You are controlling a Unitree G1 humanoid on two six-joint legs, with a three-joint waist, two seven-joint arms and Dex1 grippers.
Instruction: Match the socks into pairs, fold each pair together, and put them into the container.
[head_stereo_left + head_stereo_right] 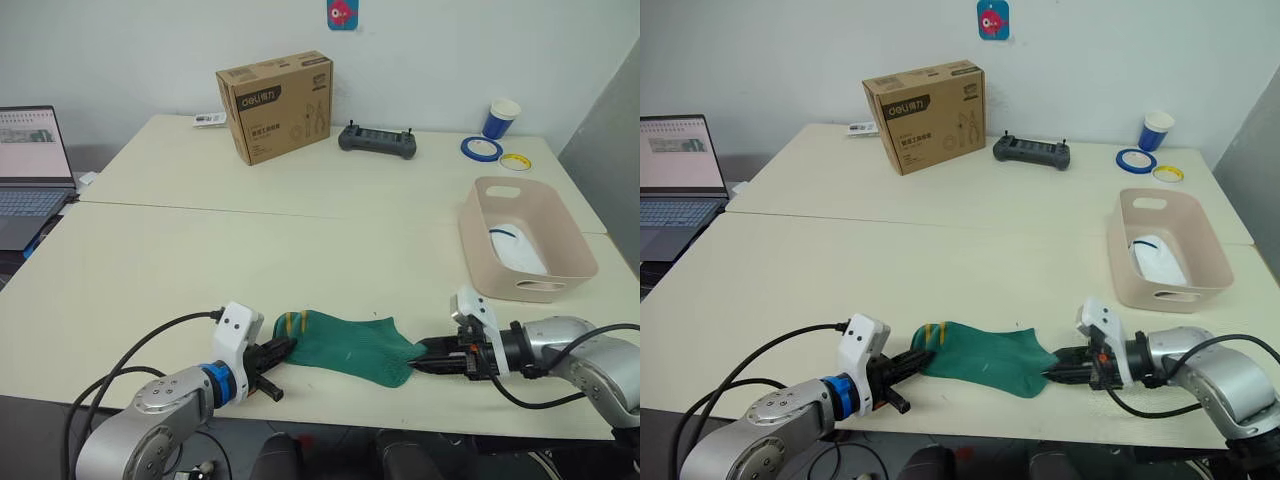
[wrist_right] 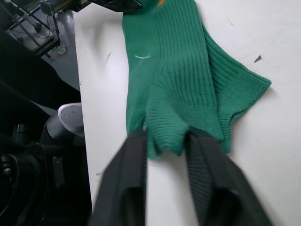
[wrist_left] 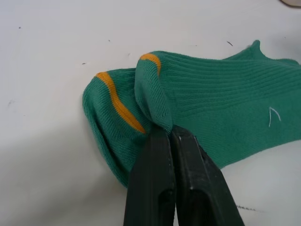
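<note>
A pair of dark green socks (image 1: 350, 345) with yellow toe marks lies stretched along the table's front edge, one sock on the other. At the toe end, my left gripper (image 1: 285, 350) is shut on a raised fold of toe (image 3: 153, 101). My right gripper (image 1: 418, 362) is at the cuff end, and its two fingers have the bunched cuff (image 2: 164, 136) between them. The pale pink container (image 1: 472, 232) stands at the right of the table, beyond my right gripper. A white sock (image 1: 515, 250) with a dark stripe lies in it.
A brown cardboard box (image 1: 275, 105) stands at the back with a black controller (image 1: 377, 140) beside it. A blue cup (image 1: 502, 117) and two tape rolls (image 1: 481, 148) are at the back right. An open laptop (image 1: 30, 170) sits at the far left.
</note>
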